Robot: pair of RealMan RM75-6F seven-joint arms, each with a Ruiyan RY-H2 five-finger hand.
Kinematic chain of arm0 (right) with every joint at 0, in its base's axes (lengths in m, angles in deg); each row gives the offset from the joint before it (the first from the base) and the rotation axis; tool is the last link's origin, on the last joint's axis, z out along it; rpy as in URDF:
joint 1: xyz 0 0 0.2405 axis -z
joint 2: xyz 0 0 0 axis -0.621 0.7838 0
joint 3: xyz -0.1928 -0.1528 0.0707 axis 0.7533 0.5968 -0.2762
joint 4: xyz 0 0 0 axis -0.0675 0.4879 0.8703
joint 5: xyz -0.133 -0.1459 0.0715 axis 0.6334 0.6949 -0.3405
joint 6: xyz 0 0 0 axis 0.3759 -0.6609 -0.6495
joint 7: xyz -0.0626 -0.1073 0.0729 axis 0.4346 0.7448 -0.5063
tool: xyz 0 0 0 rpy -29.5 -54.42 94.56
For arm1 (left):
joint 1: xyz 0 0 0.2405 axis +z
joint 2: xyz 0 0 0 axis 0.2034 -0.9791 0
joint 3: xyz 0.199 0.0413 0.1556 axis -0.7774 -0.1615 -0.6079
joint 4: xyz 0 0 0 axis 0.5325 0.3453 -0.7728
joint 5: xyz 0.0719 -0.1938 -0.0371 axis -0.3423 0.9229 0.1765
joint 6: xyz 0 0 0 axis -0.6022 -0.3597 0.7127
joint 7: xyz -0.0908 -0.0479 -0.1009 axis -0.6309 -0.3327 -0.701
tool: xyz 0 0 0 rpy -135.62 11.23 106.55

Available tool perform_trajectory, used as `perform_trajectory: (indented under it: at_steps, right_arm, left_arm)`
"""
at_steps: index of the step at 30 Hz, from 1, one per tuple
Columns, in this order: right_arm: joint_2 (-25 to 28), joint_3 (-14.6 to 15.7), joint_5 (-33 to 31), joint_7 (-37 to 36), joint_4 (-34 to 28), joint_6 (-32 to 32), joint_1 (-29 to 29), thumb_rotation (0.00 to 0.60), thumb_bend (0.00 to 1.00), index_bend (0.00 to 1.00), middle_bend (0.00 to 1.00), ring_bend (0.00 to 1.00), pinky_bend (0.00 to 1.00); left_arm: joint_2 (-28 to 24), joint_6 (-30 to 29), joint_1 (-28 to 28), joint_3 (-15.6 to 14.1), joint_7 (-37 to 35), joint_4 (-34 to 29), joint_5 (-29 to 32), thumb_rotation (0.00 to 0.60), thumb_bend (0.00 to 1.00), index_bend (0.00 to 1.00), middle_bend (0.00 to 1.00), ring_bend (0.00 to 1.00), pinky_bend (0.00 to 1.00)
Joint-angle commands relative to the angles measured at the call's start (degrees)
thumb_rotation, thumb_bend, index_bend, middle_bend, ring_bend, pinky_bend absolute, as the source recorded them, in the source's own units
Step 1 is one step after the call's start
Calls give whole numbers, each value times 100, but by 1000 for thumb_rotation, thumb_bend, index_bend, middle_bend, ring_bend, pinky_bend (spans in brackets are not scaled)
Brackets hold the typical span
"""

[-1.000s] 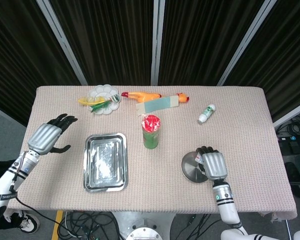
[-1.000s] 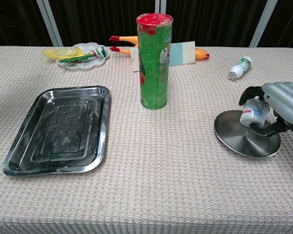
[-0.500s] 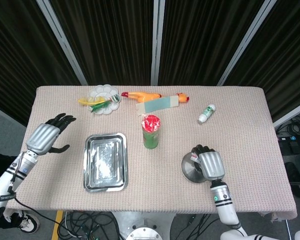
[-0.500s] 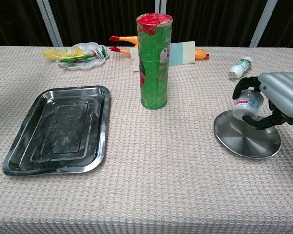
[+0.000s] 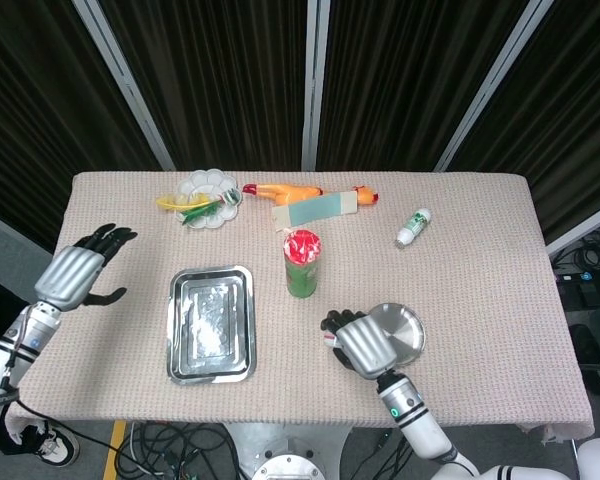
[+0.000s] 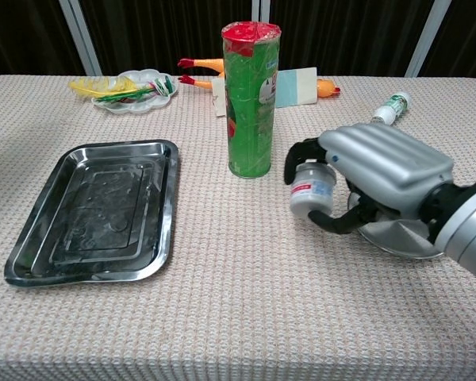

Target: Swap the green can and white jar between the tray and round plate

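**White jar lifted off round plate**

Compared with 1 second ago, the right robot hand (image 6: 381,171) has moved left off the round plate (image 5: 400,328), carrying the white jar (image 6: 311,189) with it. The jar now sits clear of the plate, in the air between plate and green can (image 6: 251,97).

The tray (image 6: 95,208) holds nothing visible. The round plate is bare. The green can stands upright on the bench (image 6: 222,317), just right of the tray.

The right robot hand grips the white jar, fingers (image 6: 301,151) curled over its top and thumb below. The left robot hand (image 5: 72,274) has shifted slightly outward at the bench's left edge, fingers spread, holding nothing.
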Motion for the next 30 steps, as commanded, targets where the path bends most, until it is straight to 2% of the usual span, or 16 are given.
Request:
perform_trajectory:
  at_steps: [1,10,12,17,19,25,30]
  right_arm:
    - [-221,-15,5,86,137,185,-163,600,373,467,397,380,564]
    - [-661,-191,-301,-49,739,602,-466,600,371,451,390,374,542]
    - [-658,-188,-313,-128,768,671,-512,600,354,378,345,324,479]
    - [-549,-165,-321,-294,694,843,-619,600,228,130,145,87,223]
    - [-490,-149,-250,-375,646,841,-649,600,201,83,112,44,179]
    - [-215,-194,11,-597,285,575,-640,600,191,63,101,29,159]
    - [409,-236,583,-728,-570,181,-614,600,195,61,102,29,156]
  left_arm:
    - [-5,-12,15,7,-23,8,3,600,216,88,68,8,233]
    - [-32,-98,100,7,-71,50,-21,600,215,88,68,8,233]
    - [-34,-113,119,5,-75,60,-25,600,215,88,68,8,233]
    - [-30,-150,144,15,-71,57,-43,600,216,88,68,8,233]
    - [-28,-171,152,28,-62,48,-47,600,215,88,68,8,233]
    - [-14,-249,194,54,-71,69,-50,600,216,88,68,8,233]
    - [90,-408,322,112,35,154,102,600,215,88,68,8,233]
